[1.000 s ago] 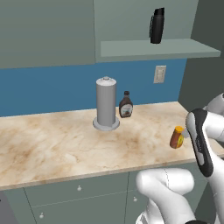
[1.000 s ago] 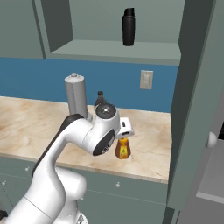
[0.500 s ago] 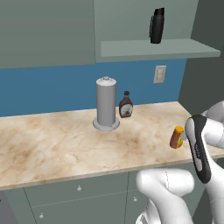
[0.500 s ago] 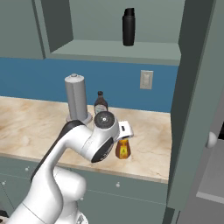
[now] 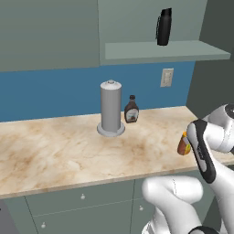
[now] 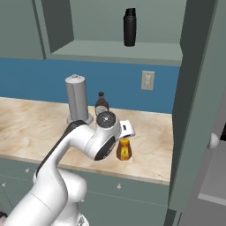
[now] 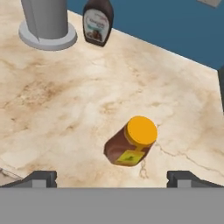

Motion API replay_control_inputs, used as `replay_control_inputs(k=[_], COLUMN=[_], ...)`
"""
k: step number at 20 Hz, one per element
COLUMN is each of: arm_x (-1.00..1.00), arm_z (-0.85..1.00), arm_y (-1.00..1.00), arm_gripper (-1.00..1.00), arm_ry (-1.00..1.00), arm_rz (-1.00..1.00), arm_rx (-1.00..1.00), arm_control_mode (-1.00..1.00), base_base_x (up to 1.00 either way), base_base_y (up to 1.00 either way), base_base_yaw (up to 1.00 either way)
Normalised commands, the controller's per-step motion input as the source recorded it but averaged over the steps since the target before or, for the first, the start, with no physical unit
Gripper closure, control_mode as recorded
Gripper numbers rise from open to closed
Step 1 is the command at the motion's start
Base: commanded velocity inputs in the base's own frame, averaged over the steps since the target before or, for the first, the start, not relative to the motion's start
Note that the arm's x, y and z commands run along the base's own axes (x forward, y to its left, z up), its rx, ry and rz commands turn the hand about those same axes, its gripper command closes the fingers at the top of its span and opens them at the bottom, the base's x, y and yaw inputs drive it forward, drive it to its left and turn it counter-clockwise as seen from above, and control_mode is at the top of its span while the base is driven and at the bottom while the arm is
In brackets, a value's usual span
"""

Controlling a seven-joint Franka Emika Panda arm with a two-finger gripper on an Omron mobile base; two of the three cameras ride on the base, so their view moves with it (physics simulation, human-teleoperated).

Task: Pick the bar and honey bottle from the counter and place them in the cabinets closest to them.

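Right now the claw (image 7: 112,178) hangs above the bench (image 7: 65,109) with its jaws spread wide and nothing between them, looking down on the honey bottle (image 7: 131,142). To my eye the step in hand is the approach for the pick, and doing it well means dropping straight down so that one fingertip (image 7: 39,178) passes either side of the bottle's body, below the yellow cap, before squeezing; a slanted descent could nudge the bottle over. The honey bottle (image 6: 124,149) stands upright near the bench's front edge, well apart from the dark brown bottle (image 7: 98,22) and the grey canister (image 5: 110,109) further back. From the hand view it sits between the two fingertips, a little ahead of them and slightly towards the right-hand one, untouched.
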Motion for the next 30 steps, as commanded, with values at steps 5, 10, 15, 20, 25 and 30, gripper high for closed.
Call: replay_control_inputs(k=[5,10,15,20,25,30], arm_x=[0.17,0.01,0.12,0.26,0.38,0.32], arm_z=[-0.1,-0.11,-0.1,-0.13,-0.17,-0.11], arm_y=[-0.07,0.0,0.0,0.0,-0.07,-0.17], arm_gripper=[-1.0,-1.0,-1.0,-1.0,-1.0,-1.0], arm_ry=[0.04,0.04,0.04,0.04,0.02,0.01], arm_rz=[0.01,0.02,0.0,0.0,0.0,0.0], arm_rx=[0.0,0.0,0.0,0.0,0.0,0.02], arm_control_mode=[-1.0,-1.0,-1.0,-1.0,-1.0,-1.0], base_base_x=[0.0,0.0,0.0,0.0,0.0,0.0], base_base_y=[0.0,0.0,0.0,0.0,0.0,0.0], base_base_yaw=[0.0,0.0,0.0,0.0,0.0,0.0])
